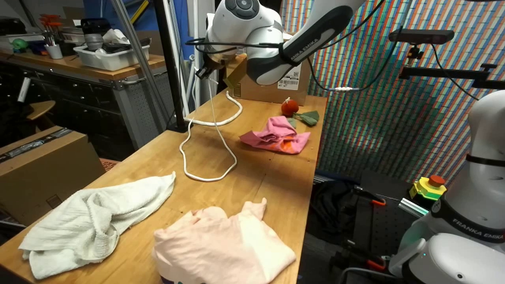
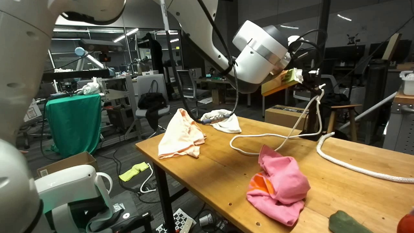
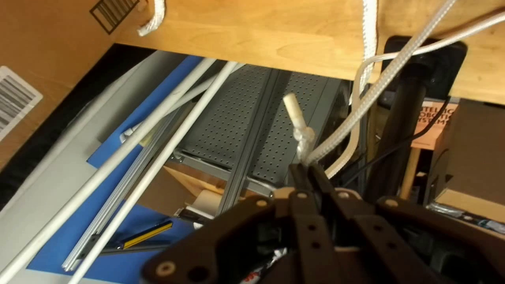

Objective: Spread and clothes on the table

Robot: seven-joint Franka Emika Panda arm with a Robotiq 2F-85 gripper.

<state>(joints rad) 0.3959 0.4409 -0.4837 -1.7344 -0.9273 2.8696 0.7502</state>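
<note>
My gripper (image 3: 305,167) is shut on a knotted part of the thin white cord (image 3: 367,101), whose short end sticks out past the fingertips. In an exterior view, the gripper (image 1: 202,73) hangs above the table's far edge, the cord trailing down in a loop onto the wooden table (image 1: 260,177). Three clothes lie crumpled and apart from the gripper: a pale mint-white one (image 1: 92,221), a peach-pink one (image 1: 221,244) and a bright pink one (image 1: 278,138) with an orange patch. Both exterior views show all three.
A cardboard box (image 1: 272,86) stands at the table's end, close to the wrist. By the pink garment lie a red round object (image 1: 290,107) and a green piece (image 1: 307,117). A dark post (image 1: 169,67) rises at the edge near the gripper. A thicker white rope (image 2: 355,167) lies on the tabletop.
</note>
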